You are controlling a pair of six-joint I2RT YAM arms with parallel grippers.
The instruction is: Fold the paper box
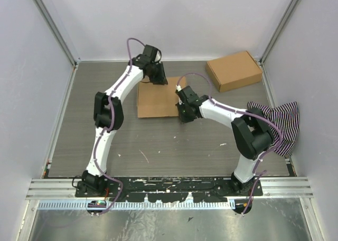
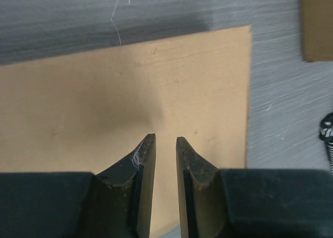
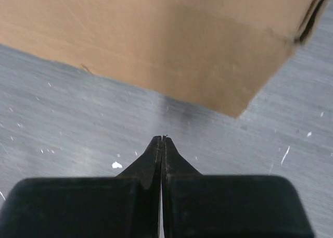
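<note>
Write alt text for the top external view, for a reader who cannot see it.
A flat brown paper box lies on a grey table, with the left gripper at its far edge and the right gripper at its right edge. A second brown carton lies at the far right, and a striped cloth sits at the table's right side.

Right gripper [image 3: 162, 139] pinched closed above the grey table [image 3: 67, 128].
The paper box [image 3: 156, 40] lies just ahead, one corner nearest the gripper, not touching.
</note>
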